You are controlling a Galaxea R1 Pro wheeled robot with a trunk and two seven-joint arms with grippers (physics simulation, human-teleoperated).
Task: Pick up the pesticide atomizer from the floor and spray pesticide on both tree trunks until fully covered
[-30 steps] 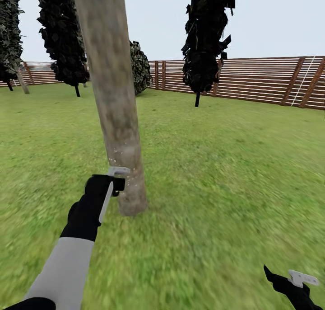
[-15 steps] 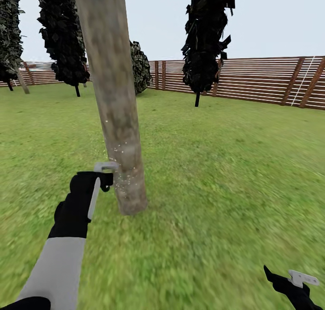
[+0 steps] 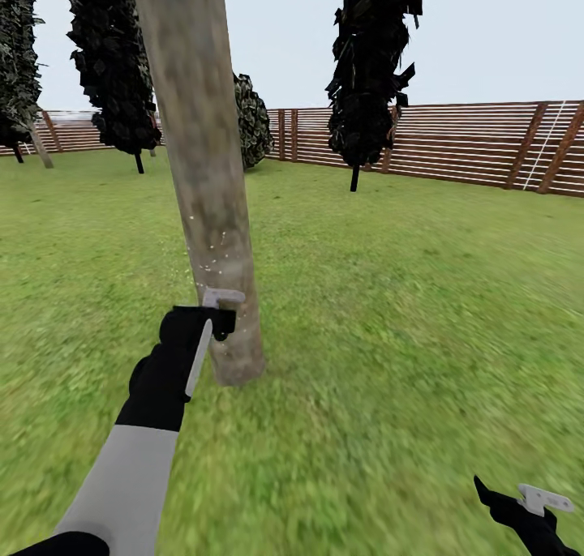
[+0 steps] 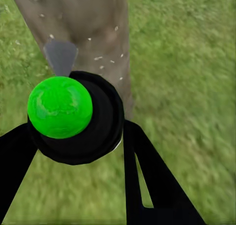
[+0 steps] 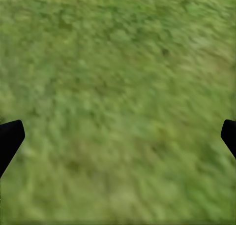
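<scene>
Two jaws: left gripper (image 4: 73,136) clamped on pesticide atomizer (image 4: 73,117) against tree trunk (image 3: 207,175), whitish specks (image 3: 212,258) on bark; right gripper (image 5: 118,136) spread wide, empty, over grass (image 5: 118,77).

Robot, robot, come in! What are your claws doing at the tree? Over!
Left claw shut on atomizer, aimed at tree trunk. Pesticide specks on bark. Right claw open over grass, empty. Nothing in the way.
</scene>
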